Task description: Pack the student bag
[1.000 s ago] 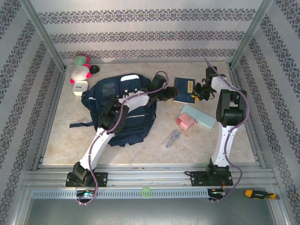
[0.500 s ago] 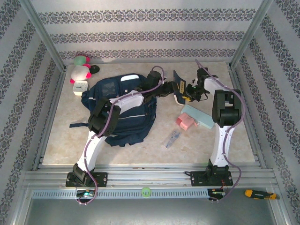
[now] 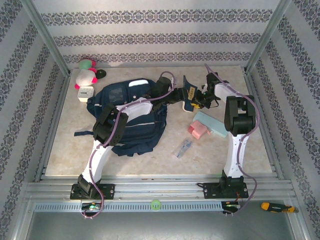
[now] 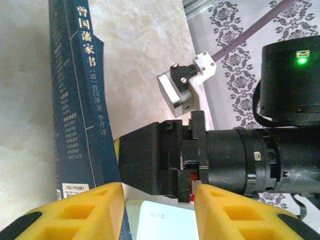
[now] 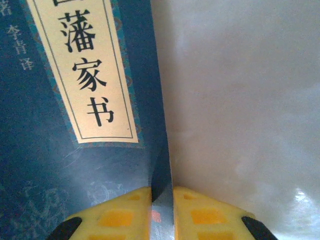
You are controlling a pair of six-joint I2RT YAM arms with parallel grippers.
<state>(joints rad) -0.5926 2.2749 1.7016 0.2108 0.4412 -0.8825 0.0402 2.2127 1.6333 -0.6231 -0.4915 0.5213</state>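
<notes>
Your student bag (image 3: 142, 135) lies flat on the surface (image 3: 65, 150), left of centre in the top view. Its long axis runs nearly top to bottom of the frame. The end with the square mesh panel points to the upper edge, and the dark straps trail off to the lower left. You cannot tell what is inside it.

Your left arm reaches across the bag. The left pincer (image 4: 157, 200) has its yellow fingers apart with something pale between them, but you cannot tell whether it grips anything.

Your right pincer (image 5: 162, 192) is clenched on the edge of a dark-blue book (image 5: 75, 125). The book is held up on edge just right of the bag's upper end.

A pink block (image 3: 197, 131) and a pale teal box (image 3: 214, 125) sit touching each other right of centre.
</notes>
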